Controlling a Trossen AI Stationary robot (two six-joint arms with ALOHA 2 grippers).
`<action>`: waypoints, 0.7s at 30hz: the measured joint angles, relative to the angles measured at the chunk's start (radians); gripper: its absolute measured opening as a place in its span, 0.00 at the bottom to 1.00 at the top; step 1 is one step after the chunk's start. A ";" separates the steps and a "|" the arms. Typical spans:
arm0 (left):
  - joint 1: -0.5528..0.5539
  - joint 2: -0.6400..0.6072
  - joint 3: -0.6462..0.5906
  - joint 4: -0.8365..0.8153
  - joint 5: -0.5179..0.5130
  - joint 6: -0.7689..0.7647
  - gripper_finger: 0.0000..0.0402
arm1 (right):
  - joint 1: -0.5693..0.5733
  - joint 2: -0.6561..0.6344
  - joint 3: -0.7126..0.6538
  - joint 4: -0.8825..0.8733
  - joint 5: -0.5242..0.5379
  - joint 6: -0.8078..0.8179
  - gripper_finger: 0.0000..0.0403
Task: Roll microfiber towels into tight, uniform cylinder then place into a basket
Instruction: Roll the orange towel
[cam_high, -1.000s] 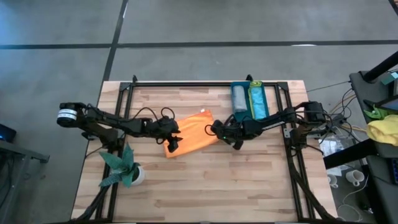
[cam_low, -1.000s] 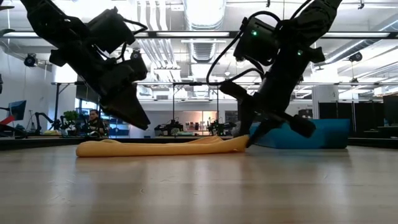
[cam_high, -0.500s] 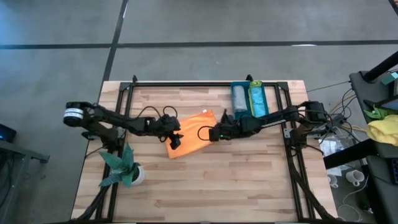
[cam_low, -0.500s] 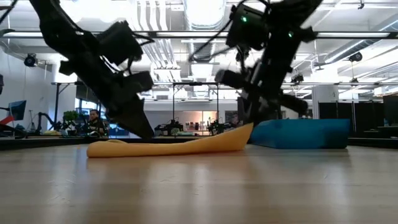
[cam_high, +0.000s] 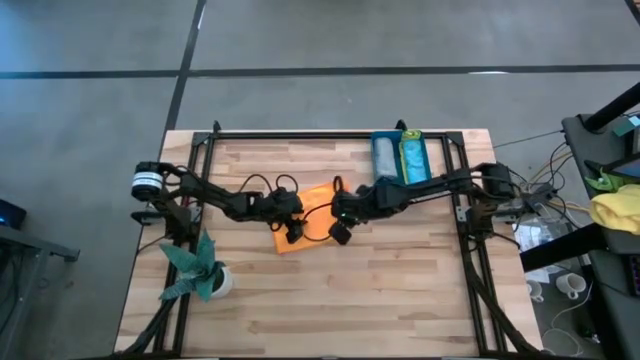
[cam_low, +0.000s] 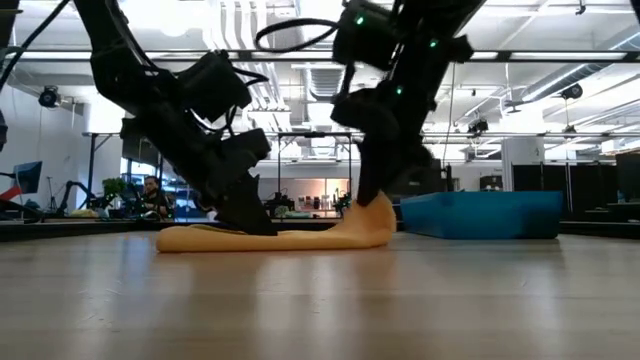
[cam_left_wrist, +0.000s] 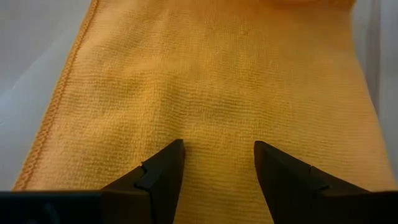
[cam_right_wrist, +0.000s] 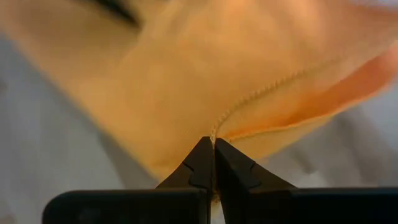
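A pale wooden worktop is seen, a lit hall behind it. The orange towel is spread near the middle, its right edge lifted. That edge is pinched by the right end effector, fingers pressed together. The left end effector is held spread just over the cloth. The basket sits at the far edge, rolled towels inside.
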 joint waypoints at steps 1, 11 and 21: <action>0.000 -0.006 0.000 -0.006 0.000 0.000 0.45 | 0.000 0.017 0.011 -0.002 -0.019 -0.017 0.02; 0.006 -0.019 -0.004 -0.026 -0.006 -0.005 0.45 | 0.004 0.117 0.092 -0.092 -0.058 -0.071 0.02; 0.006 -0.021 -0.005 -0.031 -0.007 -0.023 0.45 | 0.002 0.078 0.095 -0.124 -0.010 0.179 0.02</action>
